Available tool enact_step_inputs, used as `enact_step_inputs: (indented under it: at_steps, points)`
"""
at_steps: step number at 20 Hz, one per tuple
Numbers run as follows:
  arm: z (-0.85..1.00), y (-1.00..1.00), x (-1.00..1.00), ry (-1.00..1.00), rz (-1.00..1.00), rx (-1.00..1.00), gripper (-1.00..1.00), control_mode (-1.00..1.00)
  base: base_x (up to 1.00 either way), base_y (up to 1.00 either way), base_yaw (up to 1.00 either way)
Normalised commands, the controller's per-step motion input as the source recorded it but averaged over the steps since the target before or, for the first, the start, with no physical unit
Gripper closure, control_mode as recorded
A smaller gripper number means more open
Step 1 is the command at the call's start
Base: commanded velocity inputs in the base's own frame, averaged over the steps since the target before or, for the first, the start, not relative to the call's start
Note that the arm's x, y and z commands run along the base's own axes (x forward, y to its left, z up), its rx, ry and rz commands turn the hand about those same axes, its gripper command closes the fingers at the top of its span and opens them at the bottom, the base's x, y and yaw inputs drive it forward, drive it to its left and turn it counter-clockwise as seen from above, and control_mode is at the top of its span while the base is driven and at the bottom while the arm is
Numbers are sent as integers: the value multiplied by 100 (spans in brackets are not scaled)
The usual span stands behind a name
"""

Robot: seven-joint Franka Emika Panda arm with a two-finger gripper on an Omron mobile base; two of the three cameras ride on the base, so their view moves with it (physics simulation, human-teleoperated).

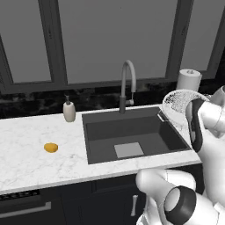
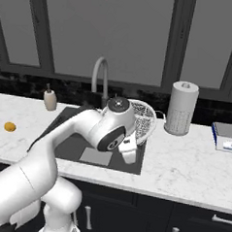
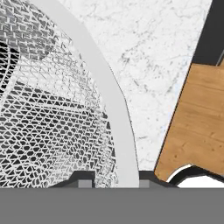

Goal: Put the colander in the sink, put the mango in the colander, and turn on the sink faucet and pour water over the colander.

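The white colander [image 1: 179,103] hangs tilted above the right edge of the dark sink [image 1: 127,127], lifted off the counter. My gripper [image 3: 114,183] is shut on the colander's [image 3: 52,109] smooth white rim, one fingertip on either side of it. In the right base view the colander [image 2: 145,120] shows just behind my wrist, over the sink's [image 2: 117,163] right side. The yellow-orange mango [image 1: 51,147] lies on the marble counter left of the sink, also in the right base view [image 2: 10,126]. Behind the basin rises the grey faucet [image 1: 127,83], no water running.
A beige soap bottle [image 1: 69,110] stands at the sink's back left corner. A paper towel roll [image 2: 180,107] stands on the counter right of the sink, with a flat box [image 2: 227,137] further right. Dark windows run behind the counter.
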Motion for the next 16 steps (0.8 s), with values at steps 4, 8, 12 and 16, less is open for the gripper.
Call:
enact_step_inputs:
  at_steps: [4,8,12,16]
  points:
    - [0,13,3,20,14,0,100,-100,0,0,0]
    - [0,13,42,46,24,0,100,-100,0,0,0]
    - [0,3,48,40,32,0,100,-100,0,0,0]
    - [0,6,65,20,30,4,100,-100,0,0,0]
